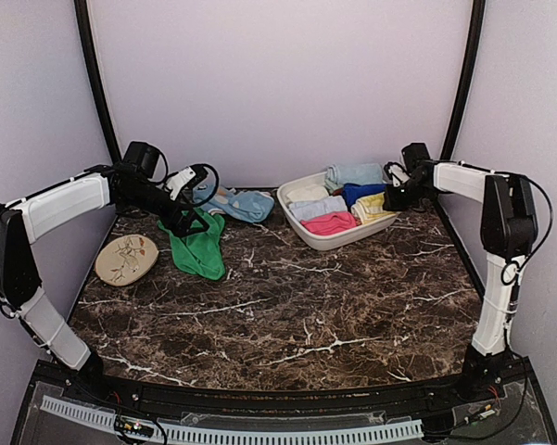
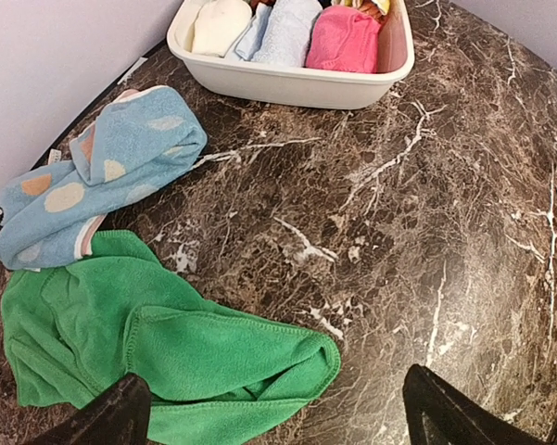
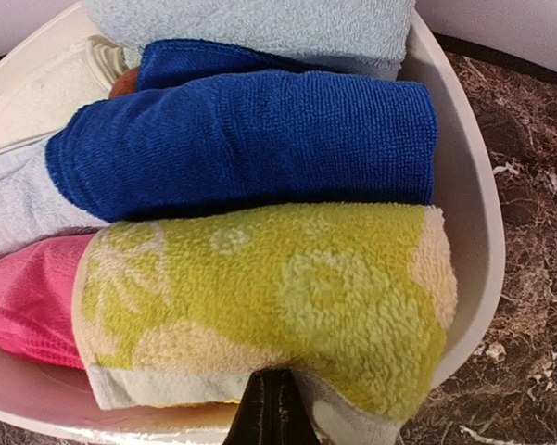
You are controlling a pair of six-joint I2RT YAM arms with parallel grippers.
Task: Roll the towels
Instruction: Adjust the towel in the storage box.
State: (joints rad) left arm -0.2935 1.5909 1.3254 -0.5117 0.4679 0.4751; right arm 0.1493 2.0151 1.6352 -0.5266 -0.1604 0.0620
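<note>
The green towel (image 1: 201, 248) lies crumpled on the counter (image 1: 306, 315) at about ten o'clock, directly beneath the left gripper (image 1: 187, 221), whose jaws stand wide above its folded edge. The lime-yellow towel (image 3: 259, 297) sits rolled in the white basin (image 1: 301, 227) at two o'clock, just at nine o'clock of the right gripper (image 3: 269, 413), whose jaws are pressed together at its near edge.

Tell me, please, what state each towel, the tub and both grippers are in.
green towel: unrolled, crumpled on the table.
lime towel: rolled, packed in the tub.
spotted blue towel: crumpled on the table.
tub: upright, packed full.
left gripper: open.
right gripper: shut.
</note>
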